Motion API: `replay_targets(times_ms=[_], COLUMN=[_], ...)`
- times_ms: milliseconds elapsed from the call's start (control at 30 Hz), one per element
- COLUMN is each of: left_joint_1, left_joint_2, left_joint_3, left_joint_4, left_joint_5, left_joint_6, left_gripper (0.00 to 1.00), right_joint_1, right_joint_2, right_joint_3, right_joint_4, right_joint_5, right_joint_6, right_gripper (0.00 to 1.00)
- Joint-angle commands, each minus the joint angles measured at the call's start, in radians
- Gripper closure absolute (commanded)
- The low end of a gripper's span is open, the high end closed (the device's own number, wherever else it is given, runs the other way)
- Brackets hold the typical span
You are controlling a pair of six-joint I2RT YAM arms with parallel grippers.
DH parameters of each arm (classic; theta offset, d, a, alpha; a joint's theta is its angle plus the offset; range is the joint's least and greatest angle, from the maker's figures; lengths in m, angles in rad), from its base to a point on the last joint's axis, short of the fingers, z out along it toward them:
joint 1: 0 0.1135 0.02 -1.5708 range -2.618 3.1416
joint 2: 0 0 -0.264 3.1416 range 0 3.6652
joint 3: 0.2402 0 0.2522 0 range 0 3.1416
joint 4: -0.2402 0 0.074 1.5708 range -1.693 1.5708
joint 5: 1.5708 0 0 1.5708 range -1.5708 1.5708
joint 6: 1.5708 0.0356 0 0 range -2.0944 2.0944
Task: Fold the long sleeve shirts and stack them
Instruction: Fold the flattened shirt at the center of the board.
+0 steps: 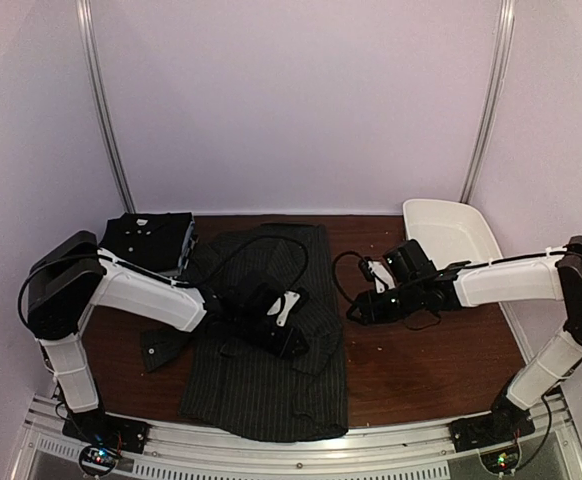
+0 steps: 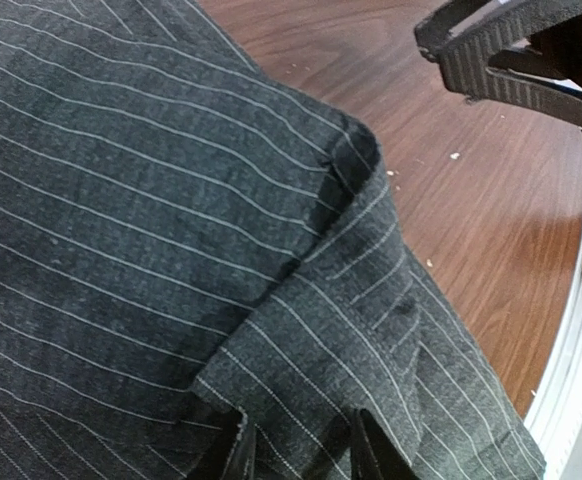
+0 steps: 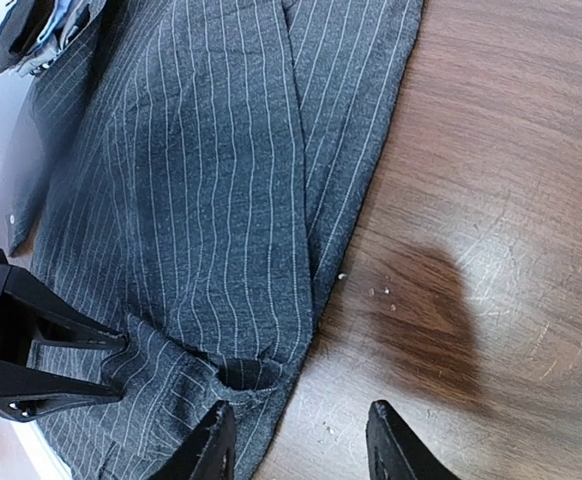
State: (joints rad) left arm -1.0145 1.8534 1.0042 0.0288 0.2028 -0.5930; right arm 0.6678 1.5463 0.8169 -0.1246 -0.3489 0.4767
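left end effector (image 1: 289, 322): narrow on a sleeve fold of the pinstriped shirt (image 1: 261, 395), spread mid-counter (image 1: 431, 365), to tuck it inward | right end effector (image 3: 296, 440): wide, empty, right of shirt | folded shirt (image 1: 149, 238) far left

Robot test booth, lab-style

Plain pale walls (image 1: 291, 100) with metal corner rails (image 1: 106, 110) enclose a wood-grain table (image 1: 431, 360); two arms are bolted to an aluminium rail (image 1: 291, 445) at its near edge.

Charcoal shirt (image 1: 271, 370) with pale pinstripes, black folded shirt (image 1: 149, 238), reddish-brown wood table (image 1: 431, 360), white tub (image 1: 451, 232)
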Motion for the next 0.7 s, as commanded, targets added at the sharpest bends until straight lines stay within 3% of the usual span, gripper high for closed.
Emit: replay_targets(times_ms=[0, 400, 567, 667], left_joint_1=[0.001, -0.104, -0.137, -0.137], left_joint_2=[0.007, 0.056, 0.094, 0.055], left_joint_3=[0.025, 0.122, 0.152, 0.122], left_joint_4=[0.039, 0.120, 0.139, 0.161], left_joint_5=[0.093, 0.249, 0.211, 0.114], left_joint_6=[-0.013, 0.081, 0.074, 0.039], left_gripper=[0.68, 0.70, 0.68, 0.66], right_joint_1=[0.005, 0.005, 0.004, 0.009], right_joint_2=[-0.028, -0.116, -0.198, -0.240], right_joint_3=[-0.015, -0.058, -0.105, -0.126], right_joint_4=[-0.006, -0.039, -0.052, -0.063], right_joint_5=[0.013, 0.054, 0.083, 0.082], right_joint_6=[-0.003, -0.004, 0.008, 0.008], right_gripper=[0.53, 0.53, 0.51, 0.51])
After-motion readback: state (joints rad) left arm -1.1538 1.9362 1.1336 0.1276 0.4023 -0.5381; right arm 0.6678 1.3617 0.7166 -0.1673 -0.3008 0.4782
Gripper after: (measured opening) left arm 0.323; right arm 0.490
